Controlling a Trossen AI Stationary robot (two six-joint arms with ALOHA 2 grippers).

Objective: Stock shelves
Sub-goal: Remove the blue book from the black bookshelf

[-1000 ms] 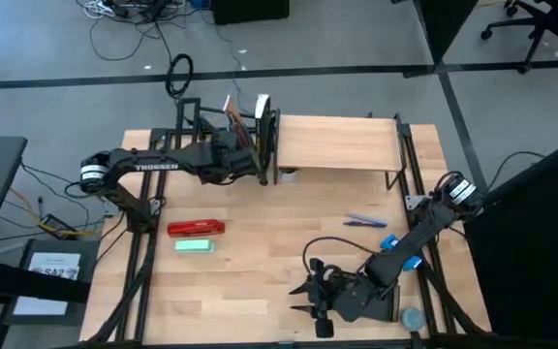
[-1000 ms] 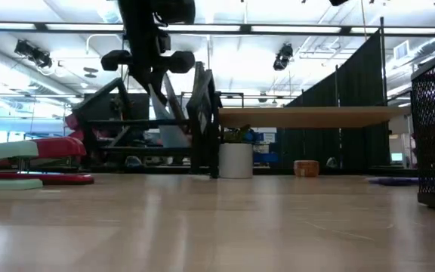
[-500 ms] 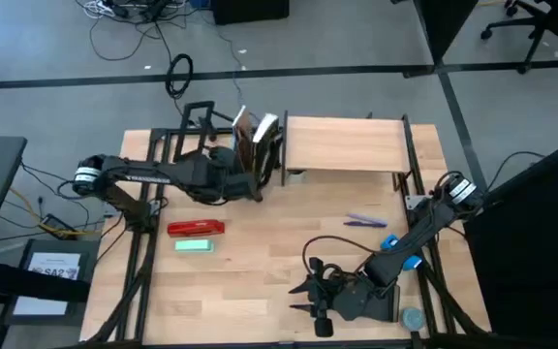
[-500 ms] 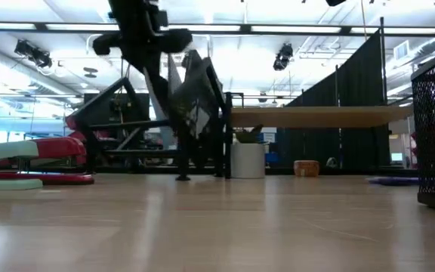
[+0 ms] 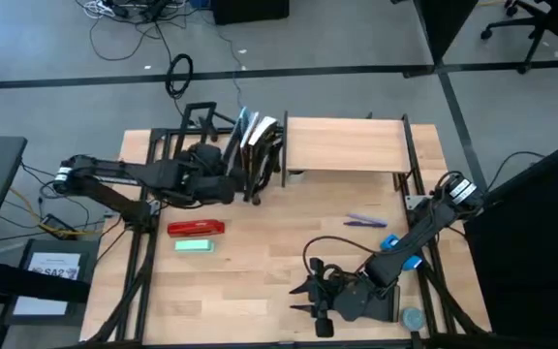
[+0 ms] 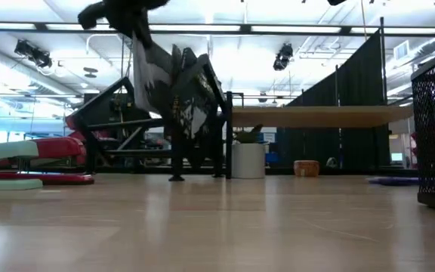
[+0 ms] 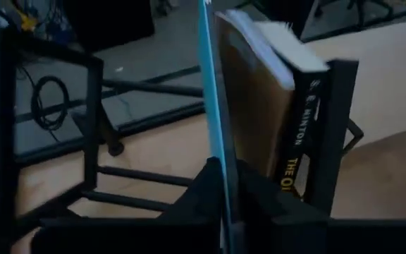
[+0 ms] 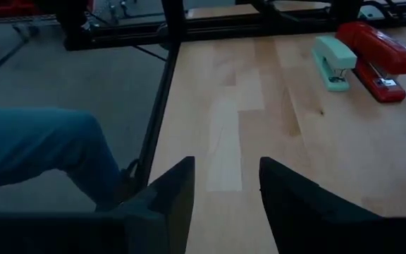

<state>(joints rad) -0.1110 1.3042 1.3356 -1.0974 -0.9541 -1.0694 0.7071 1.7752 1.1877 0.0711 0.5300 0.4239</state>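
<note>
High view, left gripper [image 5: 229, 184]: at the rack [image 5: 194, 118], against the books [image 5: 255, 136] leaning in its right end.
High view, shelf [image 5: 342, 143]: just right of the books, well beyond the fingertips; plank top bare.
High view, right gripper [image 5: 310, 291]: parked at the near table [image 5: 260, 281] edge, fingers apart, nothing between them.
High view, loose stock: red stapler [image 5: 196, 228] and green stapler [image 5: 194, 246] near the left arm; pens [image 5: 366, 220] toward the right.
Low view, rack [image 6: 112, 113]: upright, books [image 6: 180, 91] fanned and slanting.
Left wrist view, fingers [image 7: 189, 212]: clamped on a thin blue-edged cover [image 7: 213, 127]; thicker book [image 7: 273, 106] touching just beyond it, against a black post [image 7: 333, 134].
Right wrist view, fingers [image 8: 171, 190]: spread over bare wood; both staplers far ahead.
Handling, judged: books stiff but loose-leaved, prone to toppling; hold by the spine or closed edge.
Room, judged: tight between post and books; open table on the near side for withdrawal.
</note>
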